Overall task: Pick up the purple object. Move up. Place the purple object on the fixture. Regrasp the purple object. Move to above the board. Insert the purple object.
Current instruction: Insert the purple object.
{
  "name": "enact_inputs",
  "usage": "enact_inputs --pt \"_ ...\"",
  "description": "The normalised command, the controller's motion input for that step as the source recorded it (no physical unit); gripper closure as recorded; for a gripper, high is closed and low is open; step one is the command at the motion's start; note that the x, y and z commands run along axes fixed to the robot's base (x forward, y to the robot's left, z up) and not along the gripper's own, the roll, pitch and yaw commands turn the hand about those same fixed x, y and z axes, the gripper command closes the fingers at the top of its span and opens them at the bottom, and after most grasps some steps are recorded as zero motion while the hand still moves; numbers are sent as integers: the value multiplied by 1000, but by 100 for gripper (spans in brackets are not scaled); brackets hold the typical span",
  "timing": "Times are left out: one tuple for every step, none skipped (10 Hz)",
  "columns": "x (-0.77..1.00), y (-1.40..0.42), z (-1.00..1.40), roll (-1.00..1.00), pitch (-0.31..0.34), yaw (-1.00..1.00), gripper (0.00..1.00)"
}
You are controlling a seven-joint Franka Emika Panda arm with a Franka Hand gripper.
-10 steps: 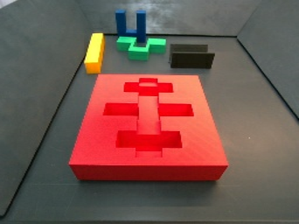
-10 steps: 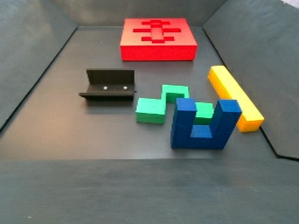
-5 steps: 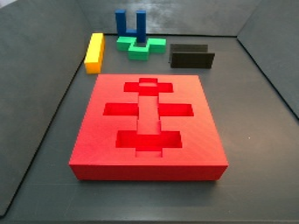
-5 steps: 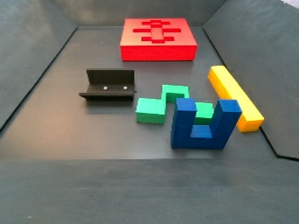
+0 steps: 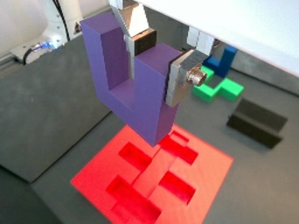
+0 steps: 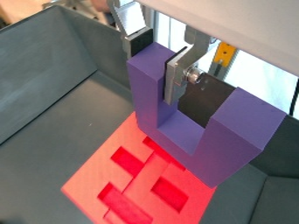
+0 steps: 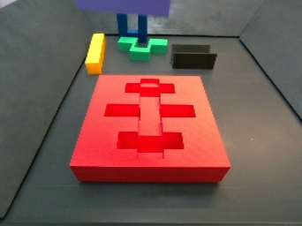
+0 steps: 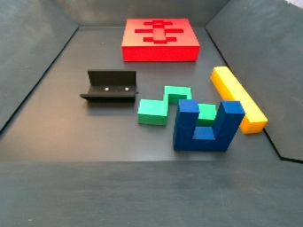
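In both wrist views my gripper point(image 5: 156, 66) point(image 6: 158, 63) is shut on one prong of the purple object point(image 5: 111, 70) point(image 6: 233, 131), a U-shaped block hanging with its base downward. It hangs in the air above the red board point(image 5: 100, 171) point(image 6: 82, 175), clear of the board's cutouts. In a side view only the purple object's underside point(image 7: 124, 5) shows at the top edge, beyond the board point(image 7: 94, 132); the gripper itself is out of frame in both side views. The dark fixture point(image 7: 193, 56) point(image 8: 109, 87) point(image 5: 257, 122) stands bare on the floor beside the board.
A green block point(image 7: 139, 46) point(image 8: 160, 105), a blue two-pronged piece point(image 7: 130, 25) point(image 8: 207, 124) and a yellow bar point(image 7: 95, 51) point(image 8: 236, 96) lie past the board's far end. Grey walls enclose the floor on all sides.
The purple object's underside has come into a side view at the top edge, where it did not show before. The pieces on the floor have not moved.
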Motion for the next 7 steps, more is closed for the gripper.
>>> enact_inputs --pt "569 -271 -591 40 -1 131 100" --pt "691 -166 -517 0 0 374 100" --pt "649 0 -437 -54 0 509 100" --pt "620 0 -329 -63 0 569 100" --pt "586 -94 -217 -14 0 591 100" --pt "111 -309 0 137 -4 191 100" --pt "0 -454 0 500 -16 0 100"
